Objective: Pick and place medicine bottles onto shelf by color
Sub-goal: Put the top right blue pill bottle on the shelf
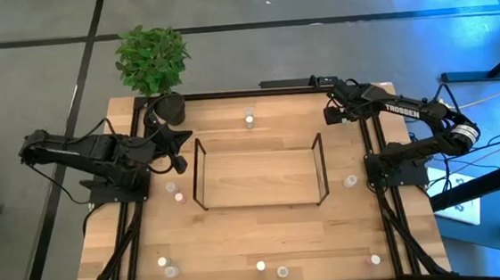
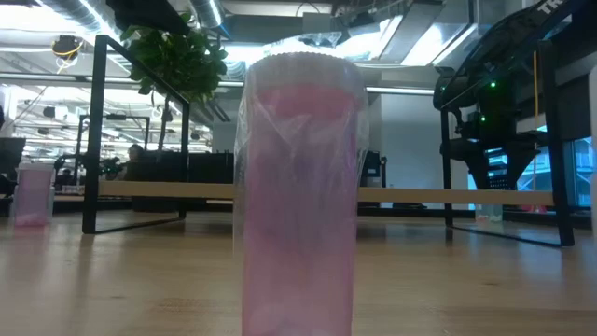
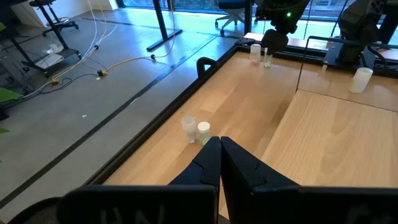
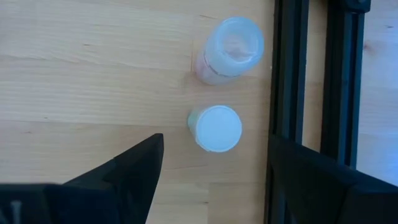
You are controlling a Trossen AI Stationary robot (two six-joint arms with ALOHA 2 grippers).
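Right gripper is hanging over the far right corner of the table, fingers spread wide with nothing between them; directly below it two bottles are standing just beside the black frame rail: a green-tinted bottle with a white cap, and a pinkish bottle next to it, close together but whether touching I cannot tell.

Left gripper is waiting at the left side of the table near the plant, fingers pressed together, holding nothing; two small bottles are standing ahead of it by the table edge.

Shelf is sitting mid-table with no bottle on its board; other bottles are scattered along the table's edges; one pink bottle is standing right in front of the low camera.

Handling judgement: bottles are looking tiny, light, smooth plastic; likely to tip or skid if nudged; best to be closing on the body below the cap, from straight above; neighbour and rail are leaving little finger room.
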